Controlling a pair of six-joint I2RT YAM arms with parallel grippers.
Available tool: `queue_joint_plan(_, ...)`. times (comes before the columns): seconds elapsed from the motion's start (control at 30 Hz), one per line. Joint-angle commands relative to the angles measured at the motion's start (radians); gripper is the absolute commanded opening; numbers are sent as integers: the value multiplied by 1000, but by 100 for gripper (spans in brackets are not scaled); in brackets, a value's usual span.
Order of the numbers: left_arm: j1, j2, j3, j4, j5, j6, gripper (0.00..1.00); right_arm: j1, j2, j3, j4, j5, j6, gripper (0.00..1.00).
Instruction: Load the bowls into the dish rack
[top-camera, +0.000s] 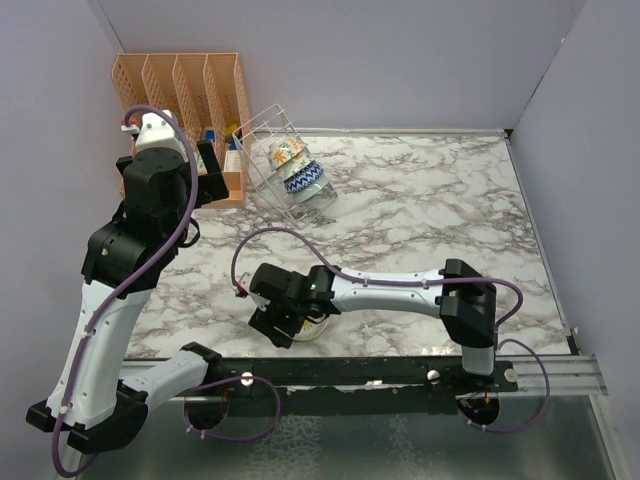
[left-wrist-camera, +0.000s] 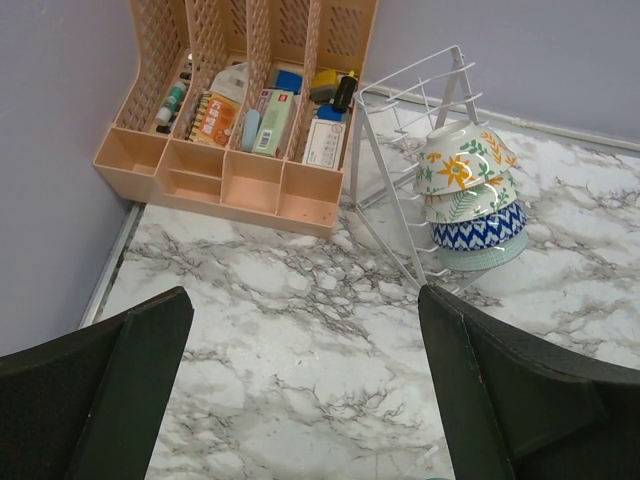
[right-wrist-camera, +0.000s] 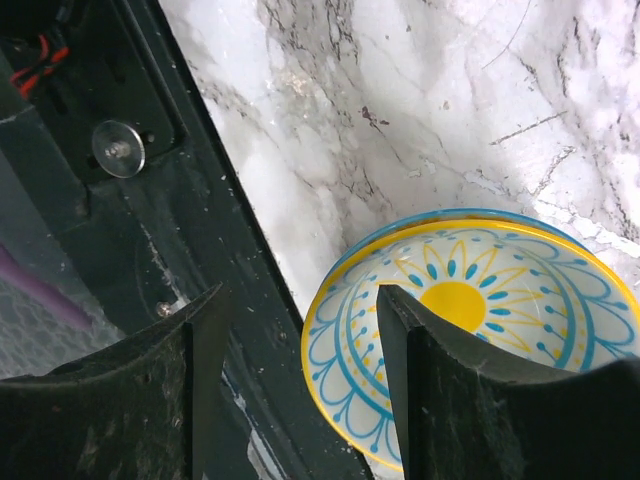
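Worktop (top-camera: 420, 220) of white marble with grey veining, seen from above. Dish rack (top-camera: 268, 135) of thin white wire at far left-centre, just beside orange organizer (top-camera: 185, 85) set against the back wall. Racked bowls (top-camera: 298, 168) stacked on edge within the wire bars. Left pincer (top-camera: 208, 172) raised on its bent arm, near the organizer front and well apart from the rack's contents. Right pincer (top-camera: 285, 325) reached across to the near edge of the worktop, low over sun bowl (top-camera: 320, 325), which sits close to black rail (top-camera: 400, 372).

Left wrist view. Left pincer spread wide, both dark fingers (left-wrist-camera: 130, 385) at the lower corners, nothing but bare marble between them. Organizer compartments filled with small boxes and bottles. Rack to its right holding four bowls nested on their sides, outsides toward the camera: orange-flower bowl (left-wrist-camera: 458, 160) uppermost, leaf-patterned bowl (left-wrist-camera: 470, 200) under it, blue-white zigzag bowl (left-wrist-camera: 482, 226) next, teal bowl (left-wrist-camera: 487, 256) lowest.

Right wrist view. Sun bowl upright, nested in a blue-rimmed bowl on the marble at the worktop's edge, touching or nearly touching the rail, yellow centre ringed with blue line-work. Right pincer parted and astride the near rim: one finger (right-wrist-camera: 450, 390) down inside the bowl, the other outside over the rail, a gap visible between it and the rim. Not clamped on the bowl.
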Motion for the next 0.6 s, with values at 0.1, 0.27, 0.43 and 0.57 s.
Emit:
queue_joint_plan(0.1,-5,-16,-5,-2,-17,4,99,2,46,18,-24,49,17,60)
queue_joint_plan(0.27,-6,-9,-4,0,-18,12,99,1,56,25,-25,37,20,54)
queue_joint_plan(0.43,-6,-6,-14,7,-18,16,99,1,59,17,-19,12,16,49)
queue_joint_plan(0.57,-5,-10,-23,7,-17,14,99,1,65,18,-27,12,11,45)
